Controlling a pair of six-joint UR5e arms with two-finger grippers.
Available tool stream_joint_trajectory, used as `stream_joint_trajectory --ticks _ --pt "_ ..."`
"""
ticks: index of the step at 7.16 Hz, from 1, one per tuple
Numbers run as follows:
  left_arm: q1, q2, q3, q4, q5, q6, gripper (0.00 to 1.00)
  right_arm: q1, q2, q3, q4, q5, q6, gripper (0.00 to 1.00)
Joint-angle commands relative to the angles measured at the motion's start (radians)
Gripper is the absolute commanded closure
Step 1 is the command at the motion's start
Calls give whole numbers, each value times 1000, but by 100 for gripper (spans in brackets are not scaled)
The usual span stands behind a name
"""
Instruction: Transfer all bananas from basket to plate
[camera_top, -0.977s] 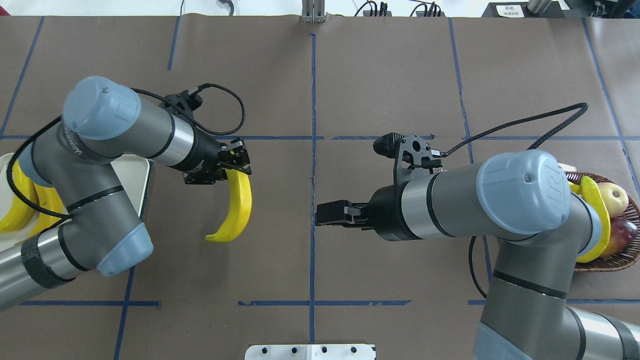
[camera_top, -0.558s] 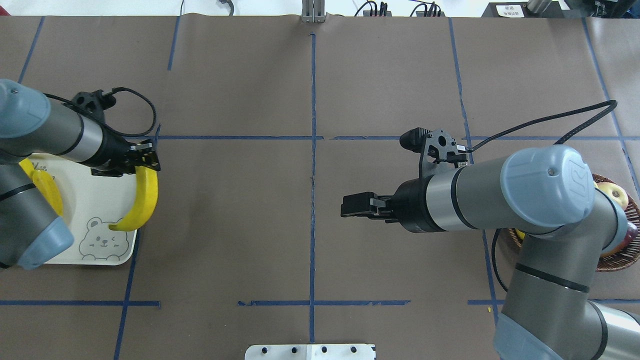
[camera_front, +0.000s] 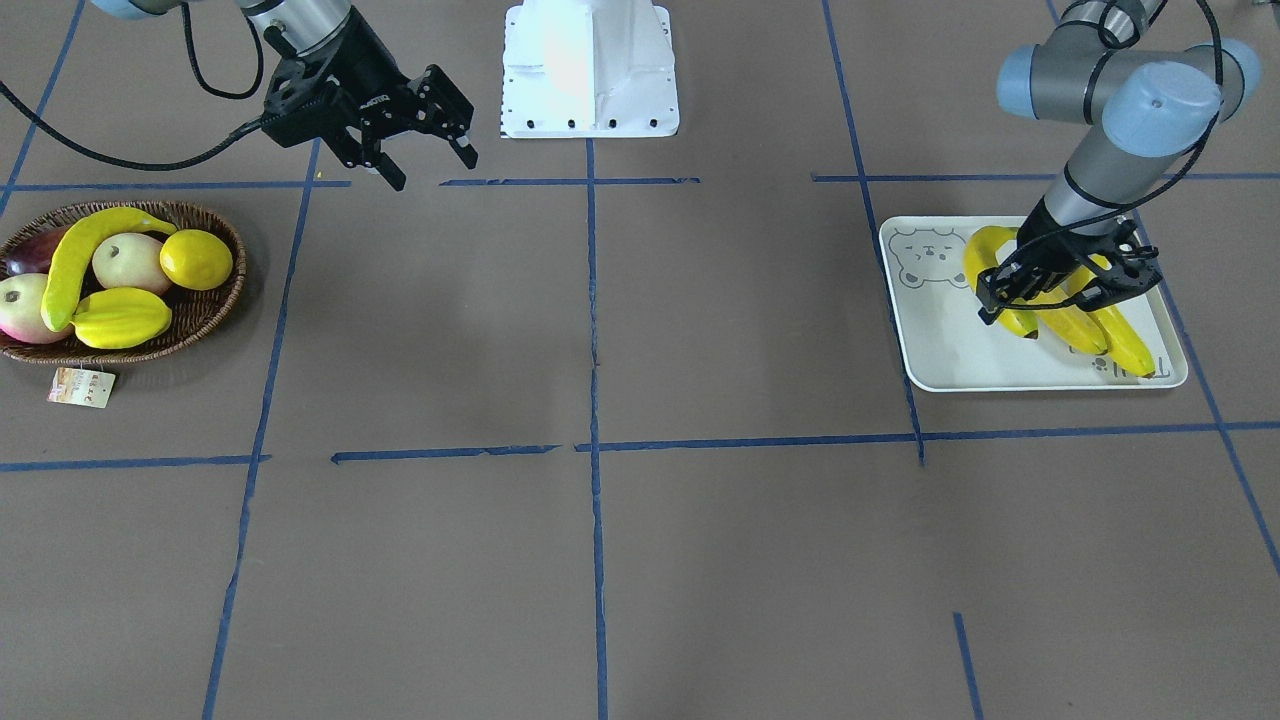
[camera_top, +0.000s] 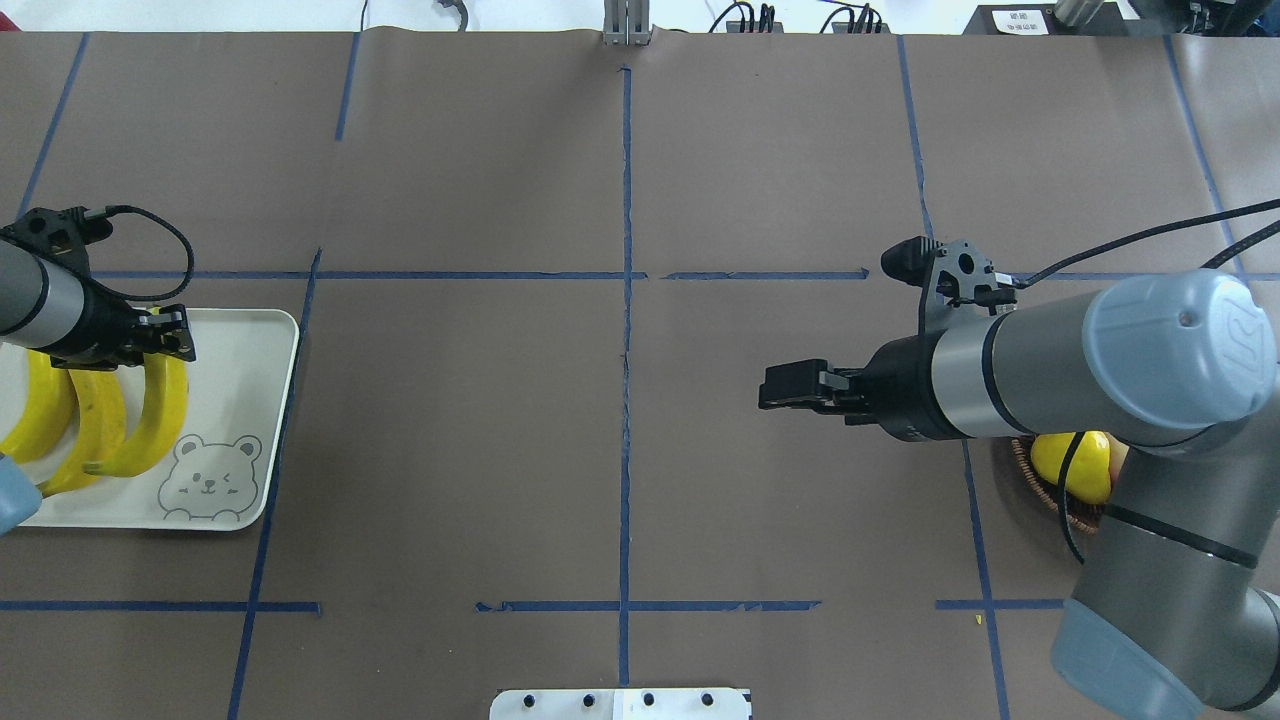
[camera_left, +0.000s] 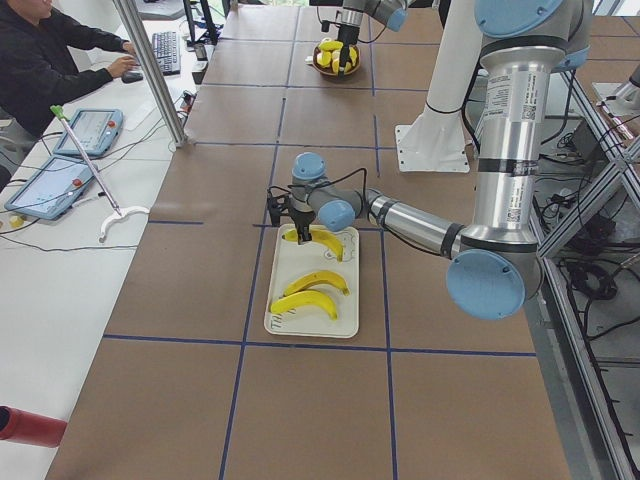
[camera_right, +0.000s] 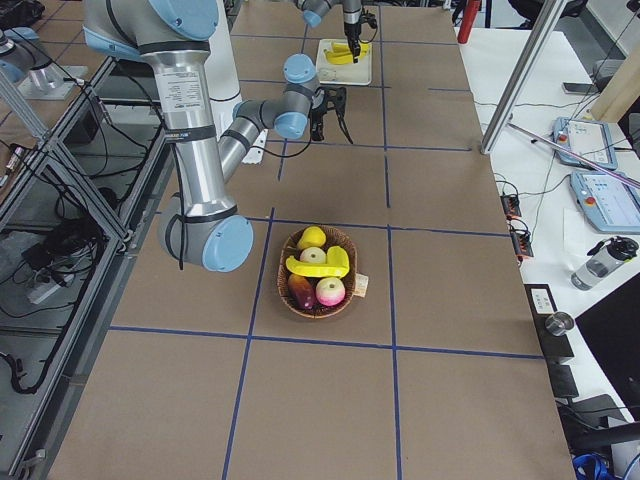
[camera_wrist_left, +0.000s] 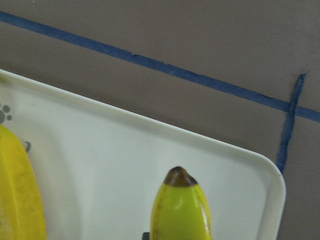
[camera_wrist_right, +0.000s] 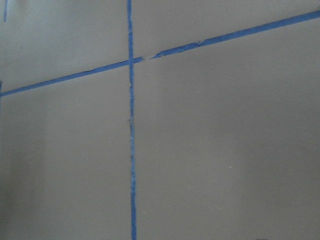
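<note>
The plate (camera_top: 240, 340) lies at the table's left end and bears three bananas. My left gripper (camera_top: 165, 338) is low over it, shut on the end of the rightmost banana (camera_top: 155, 410), which rests on the plate; its dark tip shows in the left wrist view (camera_wrist_left: 180, 200). The other two bananas (camera_top: 95, 430) lie beside it. The basket (camera_front: 210, 310) at the other end holds one banana (camera_front: 75, 255). My right gripper (camera_front: 430, 165) is open and empty, above the bare table between the centre and the basket.
The basket also holds a lemon (camera_front: 196, 258), a starfruit (camera_front: 120, 317) and apples (camera_front: 128, 262); a paper tag (camera_front: 80, 387) lies by it. In the overhead view my right arm hides most of the basket (camera_top: 1025, 470). An operator sits beyond the table's far side.
My left arm has carried the banana leftward from mid-table and down onto the plate. My right arm has drawn back rightward toward the basket, still open.
</note>
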Motion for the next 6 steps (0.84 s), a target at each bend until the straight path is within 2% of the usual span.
stream_joint_trajectory --ticks 1,2,5,6 --pt "-2 39 -12 -24 19 48 1 76 -96 -4 7 50 -126 0" --pt "-1 48 -9 -50 43 61 0 116 -136 -9 9 60 -201 0" --pt "-2 36 -27 -50 27 58 0 312 -340 -23 10 178 -460 0" --pt "-1 28 -53 -45 24 52 0 347 -392 -32 12 184 -517 0"
